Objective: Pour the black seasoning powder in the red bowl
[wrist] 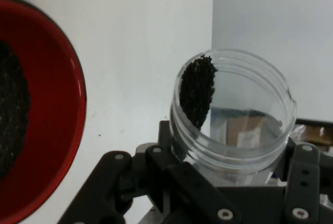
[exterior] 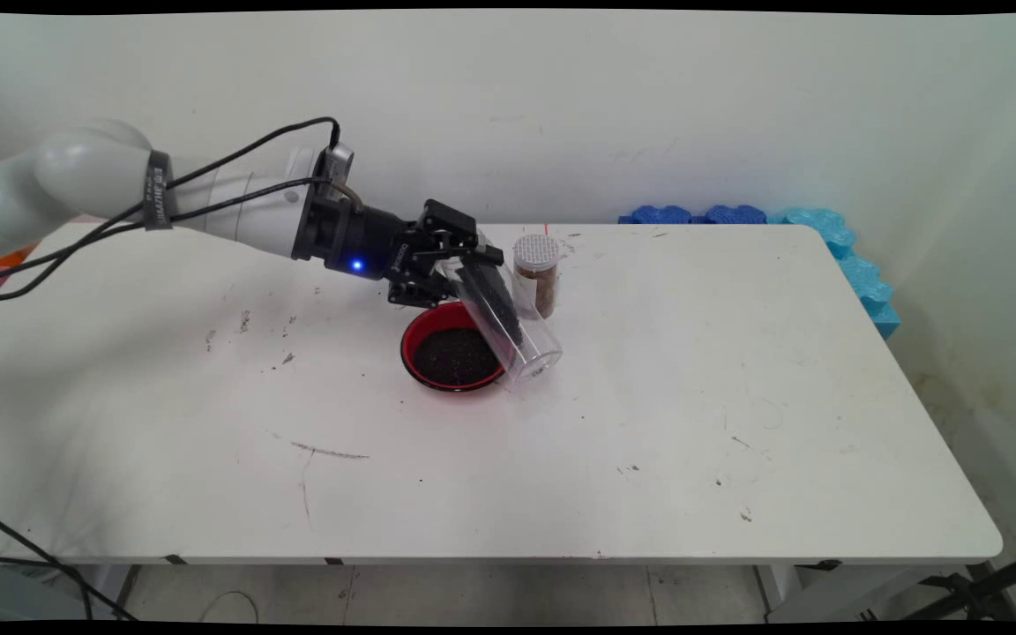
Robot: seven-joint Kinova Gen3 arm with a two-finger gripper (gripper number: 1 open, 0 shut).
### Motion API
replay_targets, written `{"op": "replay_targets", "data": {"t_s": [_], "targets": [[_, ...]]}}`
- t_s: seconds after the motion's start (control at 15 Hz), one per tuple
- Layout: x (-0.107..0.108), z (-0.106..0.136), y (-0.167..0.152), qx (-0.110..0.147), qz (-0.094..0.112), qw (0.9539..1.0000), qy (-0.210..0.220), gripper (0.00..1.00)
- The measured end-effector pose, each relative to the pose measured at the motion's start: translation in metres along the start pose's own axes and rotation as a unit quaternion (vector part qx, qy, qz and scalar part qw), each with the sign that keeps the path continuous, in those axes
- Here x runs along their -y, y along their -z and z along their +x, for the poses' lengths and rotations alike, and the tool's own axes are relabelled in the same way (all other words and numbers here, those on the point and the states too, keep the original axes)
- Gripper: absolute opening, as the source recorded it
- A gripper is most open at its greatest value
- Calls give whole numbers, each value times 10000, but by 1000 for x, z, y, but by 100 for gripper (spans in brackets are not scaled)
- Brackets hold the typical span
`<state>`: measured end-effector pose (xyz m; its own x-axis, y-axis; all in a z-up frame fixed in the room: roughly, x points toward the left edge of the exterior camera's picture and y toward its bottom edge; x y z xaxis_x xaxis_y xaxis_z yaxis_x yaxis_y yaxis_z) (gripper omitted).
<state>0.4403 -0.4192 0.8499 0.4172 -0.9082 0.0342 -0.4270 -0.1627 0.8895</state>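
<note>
We count one gripper (exterior: 473, 280) clamping one tilted jar (exterior: 508, 317), one red bowl (exterior: 451, 354) at its seven o'clock, one capped jar (exterior: 537, 273) at one o'clock.

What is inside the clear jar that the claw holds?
The clear jar, tilted in the claw beside the red bowl, holds dark granules lying along its lower wall. Its base is visible beyond the claw.

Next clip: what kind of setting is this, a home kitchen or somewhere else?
Likely a lab or test room, not a kitchen: a scuffed white table against a bare wall, blue foam pieces along its far edge, and the arm's claw holding a clear jar beside a red bowl.
</note>
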Motion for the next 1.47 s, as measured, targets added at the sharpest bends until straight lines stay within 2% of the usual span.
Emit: {"op": "replay_targets", "data": {"t_s": [0.33,0.67,0.93,1.27,1.47], "targets": [[-9,0,4,27,4,9973,-730,0],[-21,-4,9,94,-25,9883,-1522,0],[-35,-11,15,161,-133,9742,-2246,0],[-53,-17,23,134,-222,9582,-2850,0],[-65,-20,27,108,-238,9438,-3296,0]]}}
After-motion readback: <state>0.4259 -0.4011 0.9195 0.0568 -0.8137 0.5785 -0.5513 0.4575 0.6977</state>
